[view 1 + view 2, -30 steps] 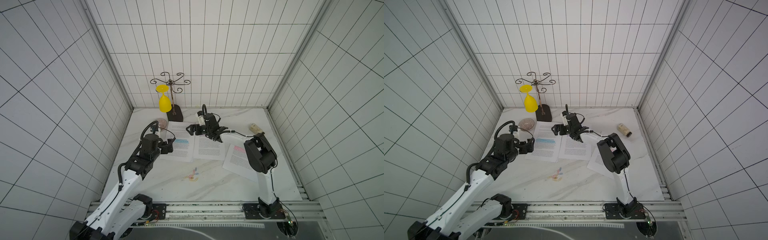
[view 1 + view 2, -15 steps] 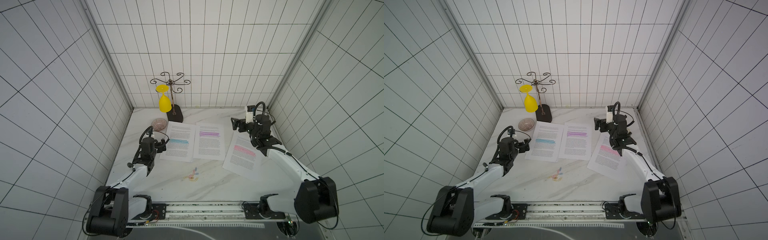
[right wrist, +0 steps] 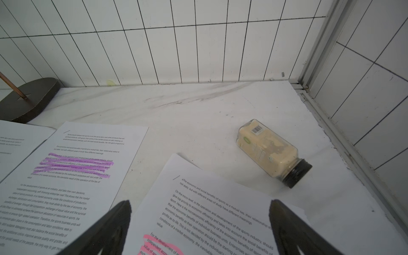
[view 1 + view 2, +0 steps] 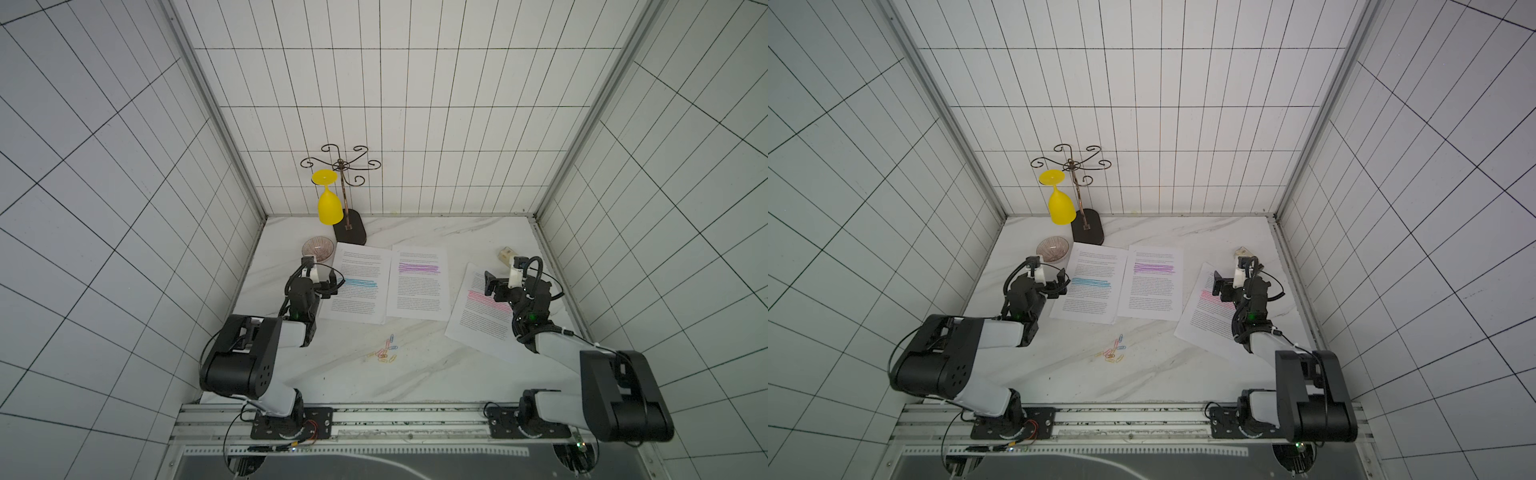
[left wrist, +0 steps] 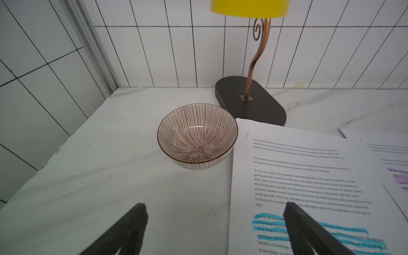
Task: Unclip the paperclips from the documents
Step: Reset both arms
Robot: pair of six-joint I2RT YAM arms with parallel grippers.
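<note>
Three documents lie side by side on the marble table: one with a blue band (image 4: 361,286) (image 5: 298,176), one with a purple band (image 4: 417,286) (image 3: 77,167) and a tilted one with a pink band (image 4: 478,324) (image 3: 209,198). Several coloured paperclips (image 4: 386,351) (image 4: 1113,351) lie loose in a small pile in front of the sheets. My left gripper (image 4: 326,283) (image 5: 215,220) hovers open over the blue-band sheet's left edge. My right gripper (image 4: 491,286) (image 3: 199,212) hovers open above the pink-band sheet's top. Nothing is between either pair of fingers.
A striped bowl (image 4: 318,248) (image 5: 197,136) sits beside the blue-band sheet's top corner. Behind it stands a wire rack on a dark base (image 4: 350,232) with a yellow glass (image 4: 330,205) hanging from it. A spice jar (image 4: 505,255) (image 3: 273,152) lies near the right wall.
The right gripper has swung from the middle sheet's top over to the pink-band sheet. The left gripper has lowered near the blue-band sheet's left edge. Both grippers stayed open.
</note>
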